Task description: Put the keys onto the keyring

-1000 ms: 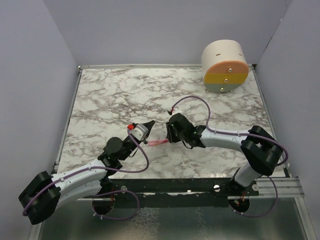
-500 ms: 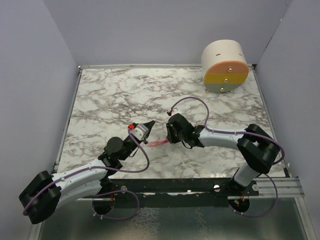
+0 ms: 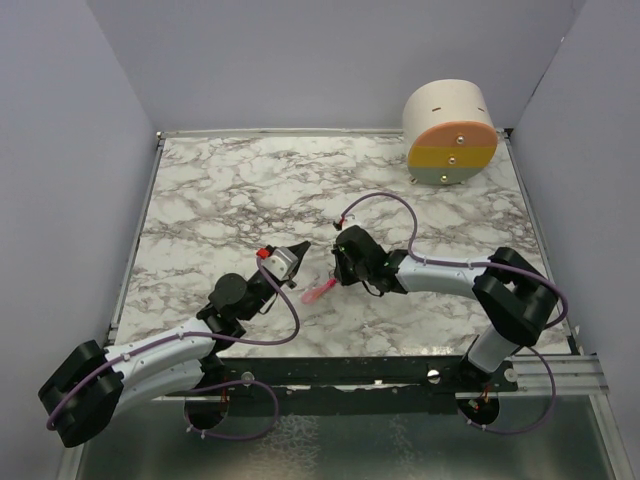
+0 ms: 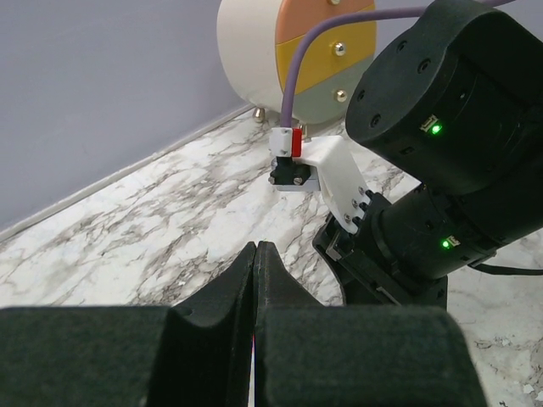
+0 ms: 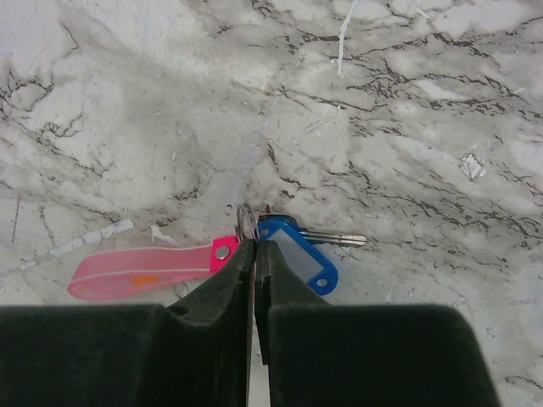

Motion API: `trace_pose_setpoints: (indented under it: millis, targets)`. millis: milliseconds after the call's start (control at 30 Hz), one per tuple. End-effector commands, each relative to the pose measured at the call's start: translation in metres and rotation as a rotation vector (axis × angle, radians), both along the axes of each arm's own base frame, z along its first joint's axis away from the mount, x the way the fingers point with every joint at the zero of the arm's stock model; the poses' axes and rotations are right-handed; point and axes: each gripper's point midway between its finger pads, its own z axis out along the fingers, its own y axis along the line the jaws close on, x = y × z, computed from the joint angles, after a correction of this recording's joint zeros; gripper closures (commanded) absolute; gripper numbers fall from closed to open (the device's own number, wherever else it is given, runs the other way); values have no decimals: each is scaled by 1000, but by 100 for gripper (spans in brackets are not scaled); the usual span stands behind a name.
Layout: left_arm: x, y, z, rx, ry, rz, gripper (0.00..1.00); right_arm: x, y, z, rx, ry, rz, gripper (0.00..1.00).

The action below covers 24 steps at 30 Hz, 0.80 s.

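Right wrist, keyring [image 5: 244, 222] at closed right end effector [image 5: 254, 244] tips, key [image 5: 299, 259] beside

Bare marble tabletop [image 3: 220, 190] wide across the far and left stretches, round drawer unit [image 3: 450, 135] filling the far right corner, walls [image 3: 60, 200] closing three sides, left gripper [image 3: 299, 248] and right gripper [image 3: 336, 274] near each other mid-table, slim gap between, keyring [image 3: 317, 292] and blue key [image 5: 299, 259] at the right gripper's tips.
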Motion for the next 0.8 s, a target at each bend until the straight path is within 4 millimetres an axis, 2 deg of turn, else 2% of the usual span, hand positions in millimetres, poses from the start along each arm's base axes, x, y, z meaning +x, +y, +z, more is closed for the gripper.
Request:
trace_pose_setpoints:
  millis: [0,200,467,767]
  targets:
    - [3,4,1,-8,-6,25,99,9,9,20,62,-49,-1,96]
    - [3,3,1,-7,-5,21,99,11,7,35,103,-110,-5,98]
    - [4,2,0,-4,-2,23,99,12,-1,65,171,-212,-15,99]
    - [3,3,2,-12,-5,19,99,7,-9,86,266,-304,-10,99]
